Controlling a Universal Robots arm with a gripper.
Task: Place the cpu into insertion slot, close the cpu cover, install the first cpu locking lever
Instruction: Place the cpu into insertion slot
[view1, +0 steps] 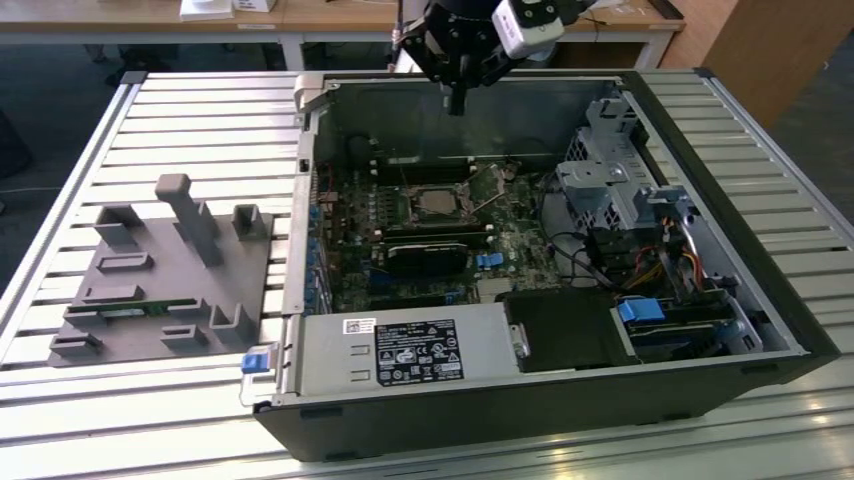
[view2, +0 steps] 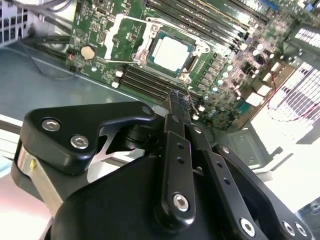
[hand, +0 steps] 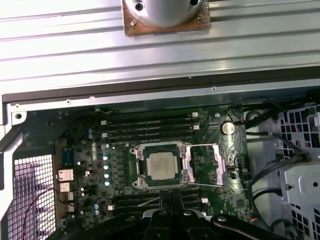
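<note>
The cpu (hand: 161, 165) lies flat in the insertion slot (hand: 131, 170) on the green board, its pale metal face up; it also shows in the exterior view as the cpu (view1: 438, 203) and in the second wrist view as the cpu (view2: 171, 51). The silvery cpu cover (hand: 186, 161) stands open beside the chip. A thin wire lever (hand: 205, 145) stands swung out to one side of the socket. My gripper (view1: 457, 103) hangs above the case's far wall, well clear of the socket. Its fingers look shut and hold nothing, as seen at the gripper (view2: 180, 98) and the gripper (hand: 169, 197).
The open computer case (view1: 787, 330) lies on a slatted table. Inside it are a black card (view1: 427, 256), a power supply (view1: 400, 352) and a drive cage (view1: 617, 185). Memory slots (hand: 150, 127) flank the socket. A grey fixture block (view1: 174, 270) sits on the exterior view's left.
</note>
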